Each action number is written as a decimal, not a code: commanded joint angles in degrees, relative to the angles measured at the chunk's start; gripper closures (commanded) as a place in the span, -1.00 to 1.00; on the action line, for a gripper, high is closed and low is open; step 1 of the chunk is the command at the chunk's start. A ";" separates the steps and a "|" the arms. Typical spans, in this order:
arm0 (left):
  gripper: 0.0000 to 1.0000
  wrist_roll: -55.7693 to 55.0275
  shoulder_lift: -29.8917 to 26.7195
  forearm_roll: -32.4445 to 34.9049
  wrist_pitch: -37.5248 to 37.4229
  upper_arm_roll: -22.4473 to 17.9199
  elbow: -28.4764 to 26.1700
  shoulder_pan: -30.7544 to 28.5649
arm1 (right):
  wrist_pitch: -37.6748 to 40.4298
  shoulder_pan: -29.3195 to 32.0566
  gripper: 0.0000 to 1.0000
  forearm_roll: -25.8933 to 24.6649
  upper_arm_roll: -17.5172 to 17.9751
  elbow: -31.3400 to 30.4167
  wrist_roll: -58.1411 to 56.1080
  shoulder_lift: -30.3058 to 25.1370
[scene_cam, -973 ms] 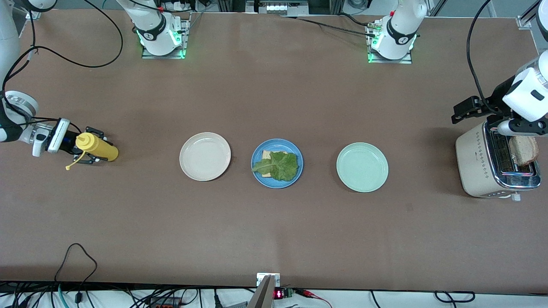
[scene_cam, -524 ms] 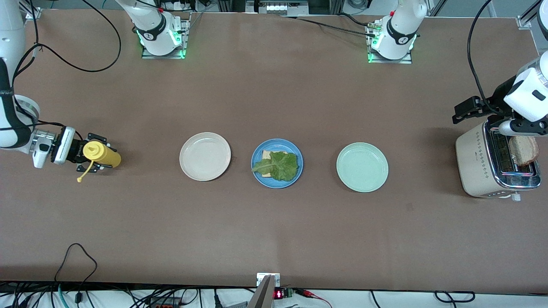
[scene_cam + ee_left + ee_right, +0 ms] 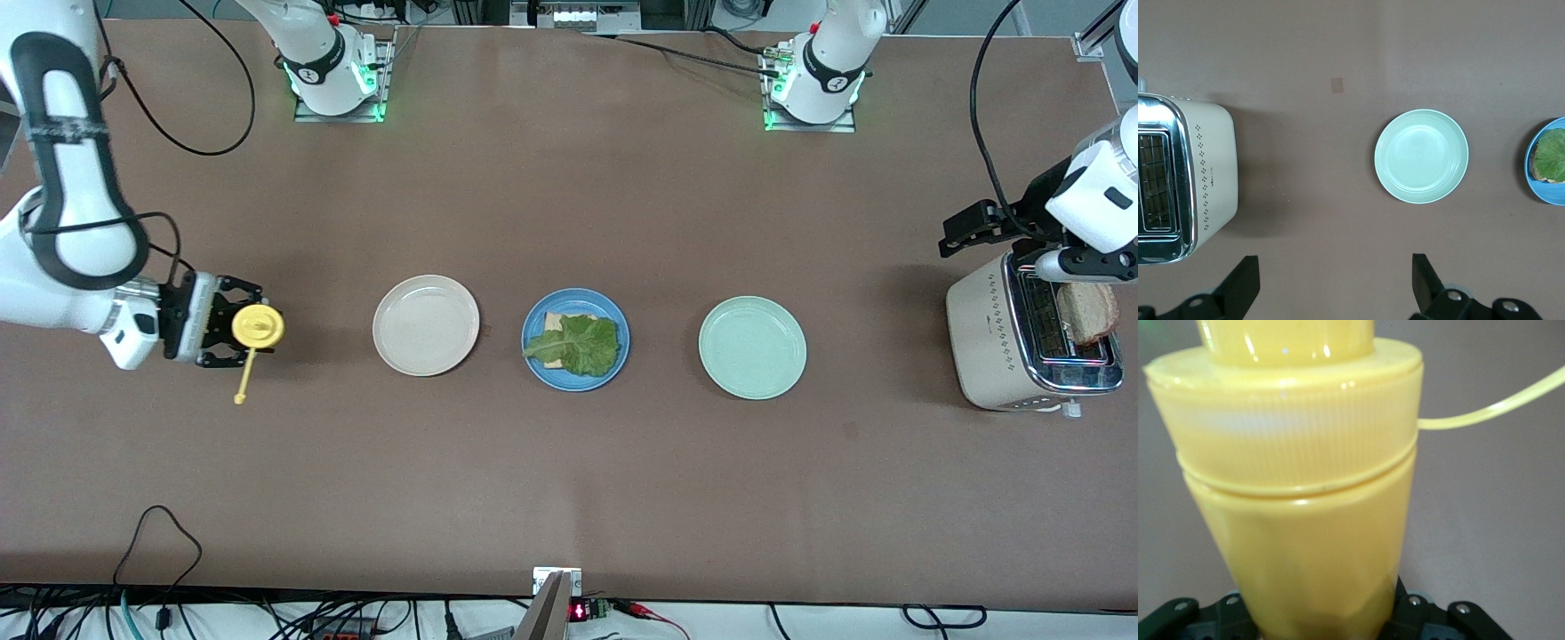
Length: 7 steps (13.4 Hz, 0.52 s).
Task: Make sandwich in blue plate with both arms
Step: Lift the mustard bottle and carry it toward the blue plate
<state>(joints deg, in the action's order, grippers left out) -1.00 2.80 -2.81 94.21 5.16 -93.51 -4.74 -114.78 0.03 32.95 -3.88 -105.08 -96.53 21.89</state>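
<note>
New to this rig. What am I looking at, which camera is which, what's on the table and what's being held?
Two white robot arms work at a brown table. The wide picture looks down from across the table; the other two come from cameras on each arm's wrist.

In a row lie a cream plate, a blue plate holding bread under a lettuce leaf, and a pale green plate. A toaster with a slice in it stands at the left arm's end.

The right gripper holds a yellow squeeze bottle near the cream plate. The left gripper, open and empty, hangs by the toaster.
</note>
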 commanded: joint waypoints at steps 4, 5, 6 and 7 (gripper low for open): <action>-1.00 -0.15 -0.34 1.32 -0.17 0.47 0.17 -0.27 | -5.98 -10.47 0.92 -19.55 6.07 -1.72 30.38 -5.10; -1.00 0.11 -0.34 1.32 -0.17 0.38 0.17 -0.27 | -6.24 -12.14 0.92 -22.90 6.95 -1.62 34.69 -5.19; -1.00 0.29 -0.42 1.32 -0.25 0.29 0.17 -0.36 | -6.59 -13.81 0.92 -25.97 7.83 -1.62 38.83 -5.19; -1.00 0.29 -0.42 1.32 -0.43 0.29 0.17 -0.27 | -7.81 -15.22 0.92 -28.88 8.62 -1.62 42.61 -4.93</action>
<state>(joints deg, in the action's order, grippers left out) -0.99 2.80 -2.81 94.21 5.17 -93.51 -4.74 -120.81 -13.09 8.86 3.78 -105.31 -60.25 18.46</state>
